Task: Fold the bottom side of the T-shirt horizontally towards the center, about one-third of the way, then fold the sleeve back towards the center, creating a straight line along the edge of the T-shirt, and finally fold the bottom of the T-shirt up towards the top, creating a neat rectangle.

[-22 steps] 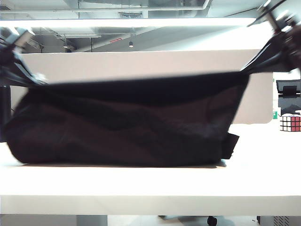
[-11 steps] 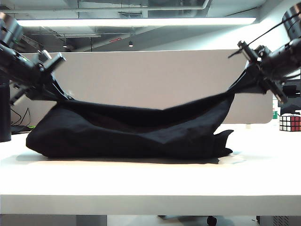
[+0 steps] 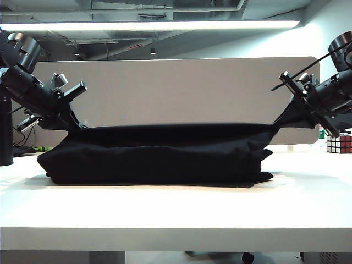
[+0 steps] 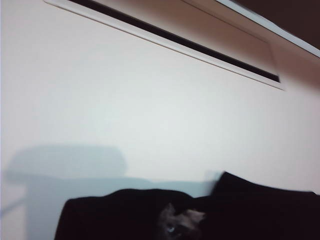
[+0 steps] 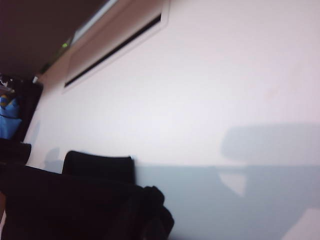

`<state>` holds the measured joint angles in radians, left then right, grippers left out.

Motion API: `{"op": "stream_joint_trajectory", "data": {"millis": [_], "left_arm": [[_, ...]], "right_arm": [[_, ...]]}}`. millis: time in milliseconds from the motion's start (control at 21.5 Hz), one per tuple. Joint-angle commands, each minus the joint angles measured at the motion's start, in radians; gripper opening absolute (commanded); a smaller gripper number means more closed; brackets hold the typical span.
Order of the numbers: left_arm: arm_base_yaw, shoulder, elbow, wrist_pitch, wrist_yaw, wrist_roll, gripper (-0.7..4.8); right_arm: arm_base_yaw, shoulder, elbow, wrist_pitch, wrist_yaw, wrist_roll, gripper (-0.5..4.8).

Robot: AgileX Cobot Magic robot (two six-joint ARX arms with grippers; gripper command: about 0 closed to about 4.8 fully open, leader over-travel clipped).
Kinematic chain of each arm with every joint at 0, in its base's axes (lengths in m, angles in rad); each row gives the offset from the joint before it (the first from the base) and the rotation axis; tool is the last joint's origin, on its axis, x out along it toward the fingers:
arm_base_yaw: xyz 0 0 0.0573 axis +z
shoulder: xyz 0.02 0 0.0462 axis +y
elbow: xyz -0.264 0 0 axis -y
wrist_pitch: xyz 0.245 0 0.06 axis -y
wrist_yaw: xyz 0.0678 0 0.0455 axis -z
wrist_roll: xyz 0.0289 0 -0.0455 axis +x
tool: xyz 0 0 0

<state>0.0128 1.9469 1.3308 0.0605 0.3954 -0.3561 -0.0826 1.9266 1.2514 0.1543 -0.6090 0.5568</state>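
Exterior view: left gripper (image 3: 76, 125) and right gripper (image 3: 279, 125), both clamped on T-shirt (image 3: 159, 157) edge, lowering raised cloth onto table (image 3: 176, 214); shirt now settling flat, fold nearly laid.

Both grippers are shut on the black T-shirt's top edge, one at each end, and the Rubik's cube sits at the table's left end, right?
Not quite: in the exterior view the Rubik's cube sits at the right end. The left gripper and right gripper do pinch the T-shirt.
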Motion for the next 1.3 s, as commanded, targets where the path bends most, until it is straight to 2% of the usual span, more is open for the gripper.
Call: {"op": "stream_joint_trajectory", "data": {"millis": [46, 93, 139, 186, 232, 279, 325, 372, 511, 557, 604, 650, 697, 743, 790, 836, 1068, 1301], "left_arm": [[0.012, 0.020, 0.003, 0.043, -0.070, 0.011, -0.03], [0.013, 0.027, 0.003, 0.050, -0.068, 0.019, 0.29], [0.015, 0.030, 0.003, 0.053, -0.066, 0.027, 0.97], [0.021, 0.031, 0.002, 0.053, -0.067, 0.031, 1.82], [0.027, 0.030, 0.003, 0.054, -0.067, 0.043, 2.76], [0.032, 0.029, 0.003, 0.054, -0.066, 0.060, 3.22], [0.044, 0.029, 0.003, 0.053, -0.065, 0.079, 3.33], [0.052, 0.029, 0.003, 0.053, -0.056, 0.079, 3.33], [0.084, 0.010, 0.002, 0.017, 0.000, 0.063, 3.25], [0.088, -0.001, 0.002, 0.002, 0.024, 0.061, 2.95], [0.104, -0.028, 0.001, -0.024, 0.081, 0.064, 1.98], [0.109, -0.041, 0.000, -0.032, 0.096, 0.072, 1.75], [0.115, -0.064, -0.001, -0.047, 0.103, 0.087, 1.60], [0.123, -0.114, -0.002, -0.076, 0.099, 0.117, 1.28], [0.129, -0.166, -0.003, -0.107, 0.096, 0.127, 0.21], [0.129, -0.193, -0.003, -0.131, 0.098, 0.141, -0.08], [0.134, -0.357, -0.032, -0.259, 0.099, 0.252, -0.05], [0.153, -0.555, -0.170, -0.262, 0.100, 0.235, -0.05]], "right_arm": [[-0.024, 0.010, 0.032, 0.035, 0.031, -0.011, 0.00], [-0.026, 0.021, 0.040, 0.054, 0.024, -0.019, 0.42], [-0.027, 0.026, 0.045, 0.073, 0.012, -0.029, 1.15], [-0.029, 0.031, 0.049, 0.093, 0.003, -0.039, 2.05], [-0.034, 0.034, 0.051, 0.117, 0.005, -0.037, 3.19], [-0.034, 0.034, 0.052, 0.133, 0.006, -0.037, 3.86], [-0.040, 0.033, 0.063, 0.136, 0.003, -0.037, 4.09], [-0.044, 0.033, 0.070, 0.130, 0.001, -0.037, 4.09], [-0.074, 0.017, 0.087, 0.108, -0.087, -0.027, 4.07], [-0.084, 0.009, 0.087, 0.104, -0.135, -0.013, 3.90], [-0.103, -0.013, 0.087, 0.082, -0.216, 0.015, 3.32], [-0.111, -0.022, 0.087, 0.066, -0.248, 0.026, 2.92], [-0.122, -0.040, 0.086, 0.037, -0.277, 0.026, 2.26], [-0.134, -0.080, 0.082, -0.017, -0.301, -0.025, 0.99], [-0.137, -0.129, 0.073, -0.066, -0.303, -0.098, -0.16], [-0.140, -0.161, 0.064, -0.093, -0.303, -0.124, -0.03], [-0.151, -0.332, -0.002, -0.181, -0.284, -0.192, -0.03], [-0.187, -0.544, -0.115, -0.240, -0.282, -0.236, -0.03]]}}
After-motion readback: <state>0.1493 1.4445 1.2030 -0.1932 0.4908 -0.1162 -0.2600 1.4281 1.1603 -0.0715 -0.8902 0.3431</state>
